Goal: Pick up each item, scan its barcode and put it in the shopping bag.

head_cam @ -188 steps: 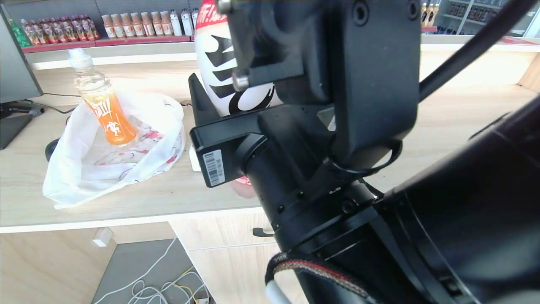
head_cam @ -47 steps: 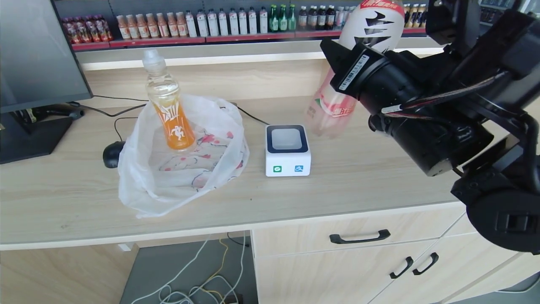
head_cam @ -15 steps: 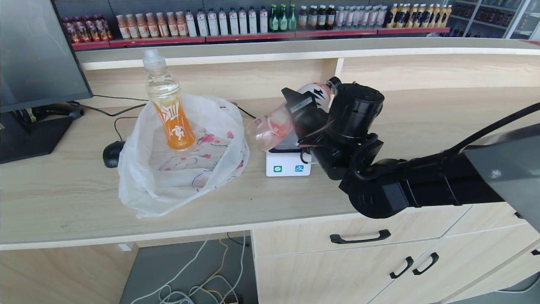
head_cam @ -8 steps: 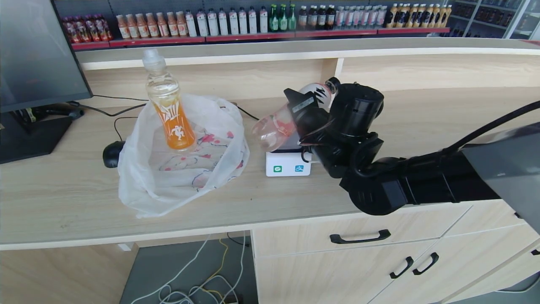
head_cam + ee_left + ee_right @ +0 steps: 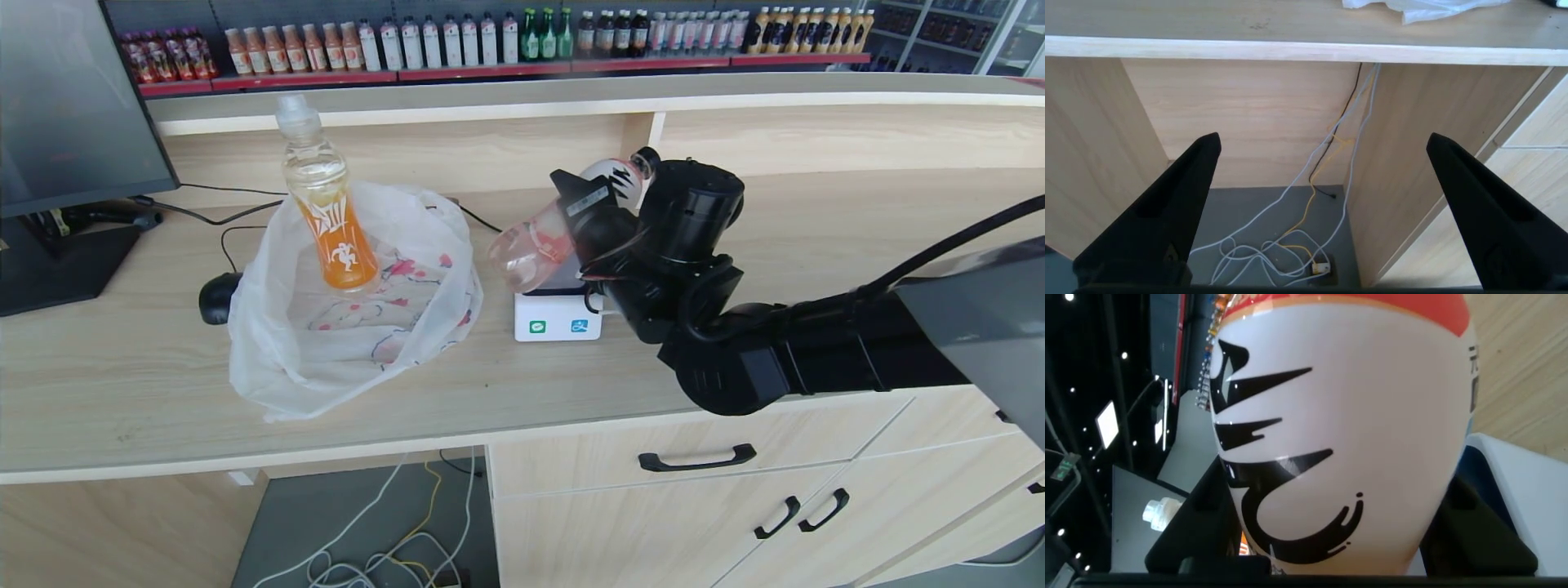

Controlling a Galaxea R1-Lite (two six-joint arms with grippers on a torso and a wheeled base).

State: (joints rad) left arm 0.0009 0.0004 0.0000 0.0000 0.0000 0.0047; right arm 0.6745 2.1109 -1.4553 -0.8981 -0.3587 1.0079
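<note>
My right gripper (image 5: 584, 214) is shut on a drink bottle (image 5: 535, 243) with a white, black and red label. The bottle lies tilted, cap toward the back, its clear pink base hanging just over the white barcode scanner (image 5: 557, 325). In the right wrist view the bottle (image 5: 1339, 433) sits between the dark fingers (image 5: 1196, 535), with the scanner (image 5: 1527, 486) beneath. The white shopping bag (image 5: 359, 343) lies open to the scanner's left, an orange drink bottle (image 5: 325, 204) standing in it. My left gripper (image 5: 1323, 143) hangs open out beyond the counter's front edge, holding nothing.
A monitor (image 5: 73, 98) stands at the counter's left end, with a black mouse (image 5: 216, 299) and cables beside the bag. A raised wooden ledge (image 5: 490, 94) runs along the back. Drawers (image 5: 694, 461) sit below the counter, loose cables (image 5: 1290, 237) on the floor underneath.
Over three seconds the right arm brought the bottle down from high on the right to above the scanner. In the last second it barely moved.
</note>
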